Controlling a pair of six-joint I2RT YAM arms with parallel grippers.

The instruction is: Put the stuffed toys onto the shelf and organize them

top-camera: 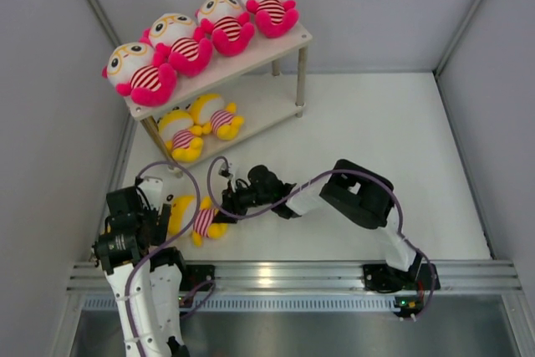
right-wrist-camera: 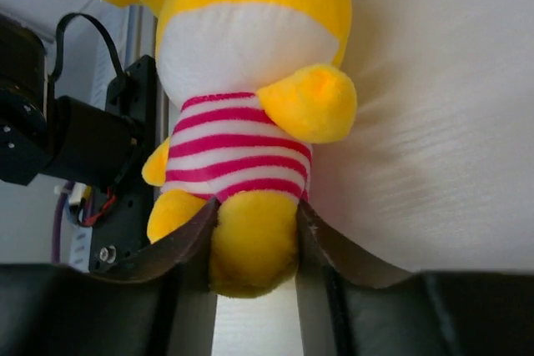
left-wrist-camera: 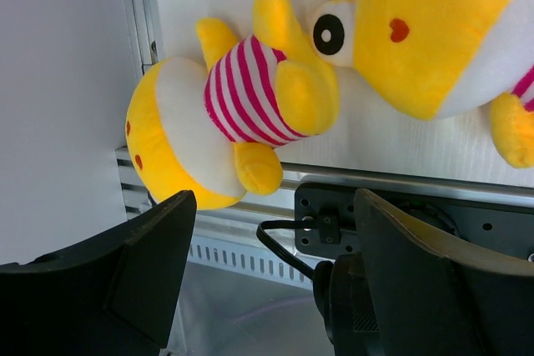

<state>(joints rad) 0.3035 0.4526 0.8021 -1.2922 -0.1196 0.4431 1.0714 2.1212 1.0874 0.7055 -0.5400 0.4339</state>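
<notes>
White worktop (top-camera: 376, 140), shelf (top-camera: 292, 37) part-filled

Standing far left, it carries 4 pink dolls (top-camera: 185, 46) on the top board and 2 yellow dolls (top-camera: 219, 116) on the lower. Right gripper (right-wrist-camera: 254, 248) is clamped on a leg of a striped yellow doll (right-wrist-camera: 242, 139) lying on the worktop. Left gripper (left-wrist-camera: 275, 289), fingers (left-wrist-camera: 142, 273) apart, hangs just short of another yellow doll (left-wrist-camera: 225, 114) by the front rail (left-wrist-camera: 400, 177).

Fuzzy plush doll (right-wrist-camera: 242, 147), faintly grained matt pale table (right-wrist-camera: 434, 122), brushed metal rail (top-camera: 292, 276)
</notes>
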